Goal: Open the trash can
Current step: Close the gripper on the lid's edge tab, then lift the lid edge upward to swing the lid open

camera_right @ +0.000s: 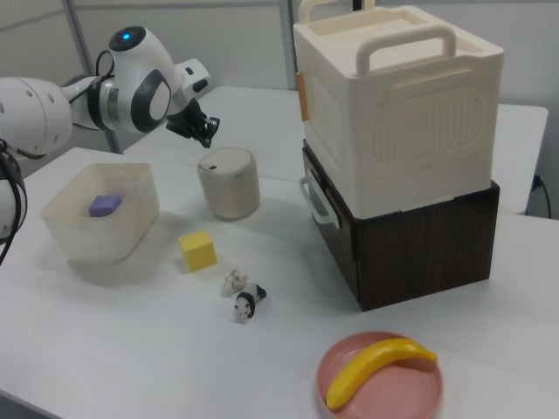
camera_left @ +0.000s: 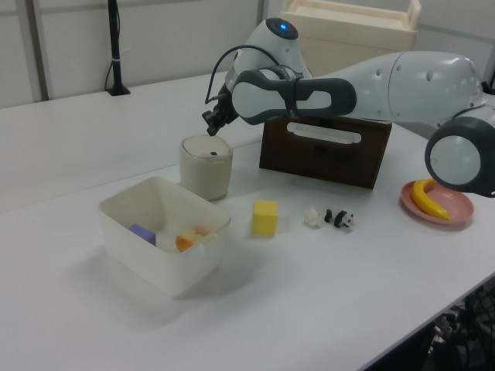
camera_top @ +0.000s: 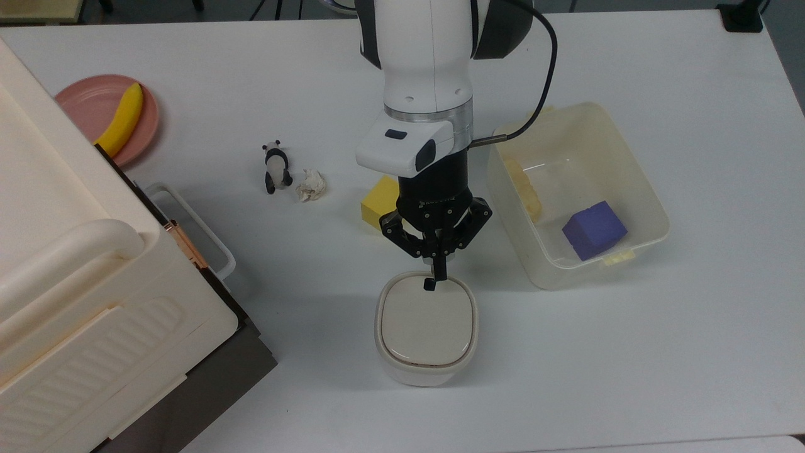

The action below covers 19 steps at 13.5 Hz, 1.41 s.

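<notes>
Crowding the white table (camera_top: 660,377) around the task's thing are a translucent tub (camera_top: 635,189) holding a purple cube (camera_top: 594,229), a yellow cube (camera_top: 377,204) partly covered by the arm in the top view, a crumpled paper ball (camera_top: 310,185), a panda figure (camera_top: 275,166), and a pink plate (camera_top: 88,104) carrying a banana (camera_top: 122,119). A big cream box (camera_right: 402,105) sits on a dark brown case (camera_right: 419,240) at the top view's left. The trash can (camera_top: 426,327) stands near the table's middle, between the cream box and the tub, its beige lid flat and closed. The gripper (camera_top: 438,275) points down at the lid's edge nearest the arm, its fingers drawn together into one narrow tip. That tip lies over the black button (camera_top: 429,284); whether it touches cannot be told. In the left view the gripper (camera_left: 210,127) hangs just above the trash can (camera_left: 206,166), and the tub's yellowish contents are hard to make out.
</notes>
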Each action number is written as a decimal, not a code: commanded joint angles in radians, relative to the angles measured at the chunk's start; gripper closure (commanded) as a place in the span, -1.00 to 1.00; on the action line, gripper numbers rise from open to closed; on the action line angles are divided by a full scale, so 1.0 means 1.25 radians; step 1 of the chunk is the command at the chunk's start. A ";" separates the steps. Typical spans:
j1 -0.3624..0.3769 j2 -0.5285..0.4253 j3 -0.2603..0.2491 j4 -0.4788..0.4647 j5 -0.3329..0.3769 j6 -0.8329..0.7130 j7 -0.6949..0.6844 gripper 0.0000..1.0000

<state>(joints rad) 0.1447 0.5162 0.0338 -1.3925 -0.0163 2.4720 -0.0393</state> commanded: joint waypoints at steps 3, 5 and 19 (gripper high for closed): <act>0.007 0.040 -0.012 0.005 -0.026 0.012 -0.018 1.00; 0.004 0.040 -0.012 0.005 -0.026 0.012 -0.015 1.00; -0.003 -0.149 -0.001 -0.064 -0.034 -0.080 -0.008 0.87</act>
<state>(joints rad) 0.1387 0.4979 0.0290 -1.3726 -0.0645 2.4767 -0.0453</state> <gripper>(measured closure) 0.991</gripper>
